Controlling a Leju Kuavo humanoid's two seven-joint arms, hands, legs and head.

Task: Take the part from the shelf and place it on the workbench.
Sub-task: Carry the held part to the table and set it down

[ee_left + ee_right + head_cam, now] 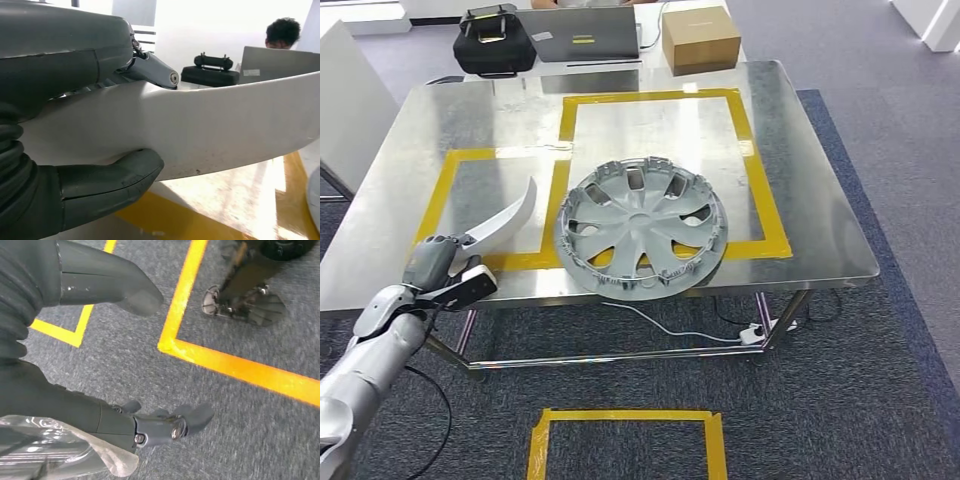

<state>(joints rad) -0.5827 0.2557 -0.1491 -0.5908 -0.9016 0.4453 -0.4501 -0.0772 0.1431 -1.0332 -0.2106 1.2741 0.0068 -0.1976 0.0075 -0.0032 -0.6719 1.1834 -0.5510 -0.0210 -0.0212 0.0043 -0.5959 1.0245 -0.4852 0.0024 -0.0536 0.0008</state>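
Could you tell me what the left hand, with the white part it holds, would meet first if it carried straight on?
Probably bare workbench inside the yellow-taped box; the hubcap lies off to the right. Depth is unclear.

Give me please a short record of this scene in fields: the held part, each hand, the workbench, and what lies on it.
held part: white curved part, over the workbench's near left edge
left hand: left hand grips the part's near end
right hand: right hand holds nothing, fingers apart, above grey carpet
workbench: steel workbench with yellow tape outlines
on workbench: grey wheel cover, across the tape line
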